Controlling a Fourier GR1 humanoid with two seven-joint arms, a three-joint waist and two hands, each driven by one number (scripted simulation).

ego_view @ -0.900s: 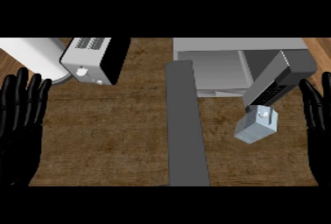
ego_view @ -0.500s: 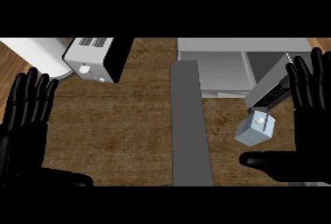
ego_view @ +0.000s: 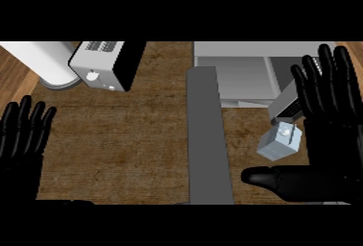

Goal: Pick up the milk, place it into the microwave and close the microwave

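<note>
- Head view: the milk carton (ego_view: 280,143) stands on the table (ego_view: 127,144) at the right of the frame, just below the microwave (ego_view: 237,77).
- Right hand (ego_view: 332,139), fingers straight and apart, is just right of the carton, with its thumb stretched below it.
- Left hand (ego_view: 25,137) rests open at the left edge.
</note>
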